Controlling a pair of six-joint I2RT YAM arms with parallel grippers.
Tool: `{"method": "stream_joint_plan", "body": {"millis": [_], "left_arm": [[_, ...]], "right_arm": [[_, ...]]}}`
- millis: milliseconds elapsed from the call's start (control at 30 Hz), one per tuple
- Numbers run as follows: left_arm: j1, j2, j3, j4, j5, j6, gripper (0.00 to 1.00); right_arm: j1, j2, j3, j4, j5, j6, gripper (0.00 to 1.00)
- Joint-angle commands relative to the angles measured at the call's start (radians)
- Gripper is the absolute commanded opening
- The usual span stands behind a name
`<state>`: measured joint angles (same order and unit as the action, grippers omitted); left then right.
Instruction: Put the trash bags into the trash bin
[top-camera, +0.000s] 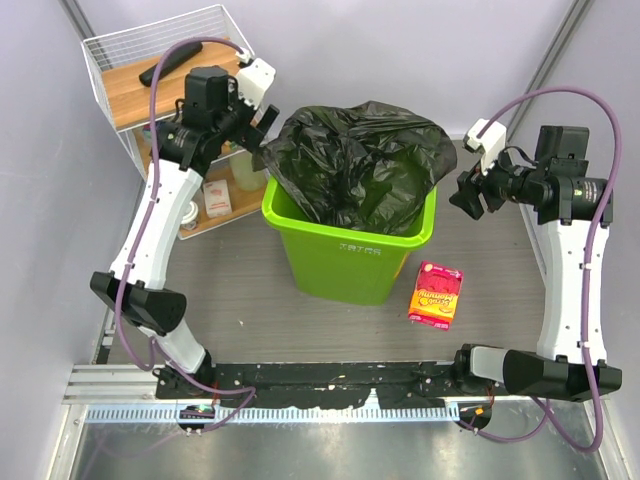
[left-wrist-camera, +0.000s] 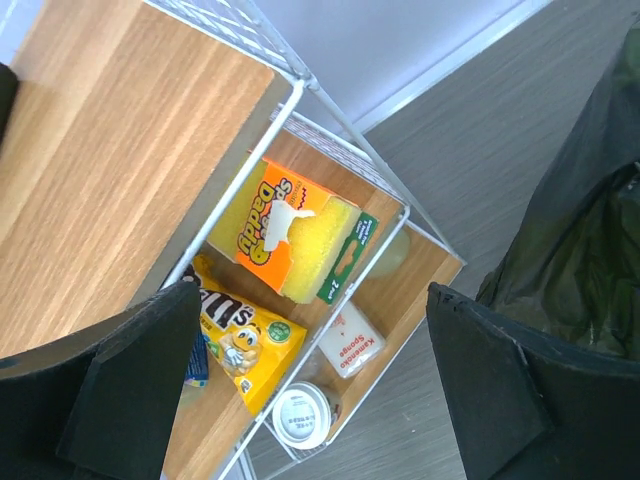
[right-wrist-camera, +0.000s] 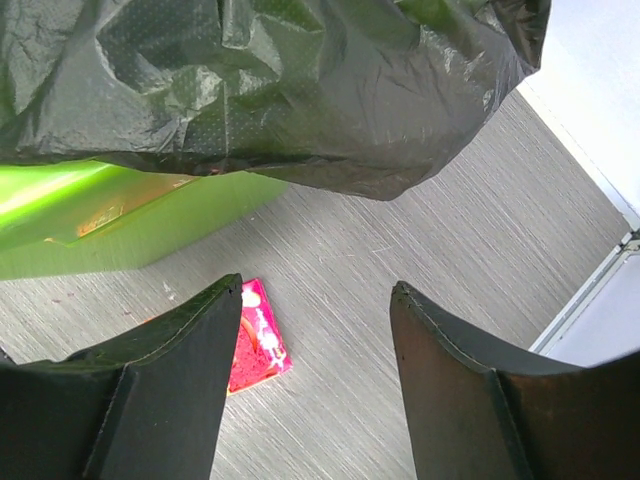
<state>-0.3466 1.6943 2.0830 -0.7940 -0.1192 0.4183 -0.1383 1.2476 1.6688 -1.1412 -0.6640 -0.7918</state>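
Note:
The lime-green trash bin stands mid-table, and the glossy black trash bag sits in its mouth, draped over the rim and bulging above it. My left gripper hovers just left of the bag's edge, jaws wide open and empty; in the left wrist view the bag shows at the right edge. My right gripper hangs open to the right of the bin, apart from the bag. The right wrist view shows the bag overhanging the green bin wall above my empty fingers.
A white wire shelf rack stands at the back left, holding a sponge pack, a yellow candy bag, a small white box and a jar. A black cylinder lies on its wooden top. A pink snack packet lies right of the bin.

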Motion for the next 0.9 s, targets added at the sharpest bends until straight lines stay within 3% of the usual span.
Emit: {"method": "stream_joint_plan", "body": {"millis": [0,200,567,867], "left_arm": [[0.004,-0.070,0.035,0.110,-0.028,-0.033,1.00],[0.008,-0.125,0.090,0.101,0.021,-0.056,1.00],[0.008,-0.266,0.104,-0.200,0.366,0.054,1.00],[0.006,-0.246,0.046,-0.206,0.519,-0.085,1.00]], "right_arm": [[0.006,-0.039,0.065,-0.028,-0.020,-0.024,0.66],[0.009,-0.063,0.126,-0.028,-0.026,-0.008,0.66],[0.020,-0.022,0.198,0.011,-0.077,0.013,0.70],[0.057,0.055,0.247,-0.025,-0.068,-0.083,0.72]]}}
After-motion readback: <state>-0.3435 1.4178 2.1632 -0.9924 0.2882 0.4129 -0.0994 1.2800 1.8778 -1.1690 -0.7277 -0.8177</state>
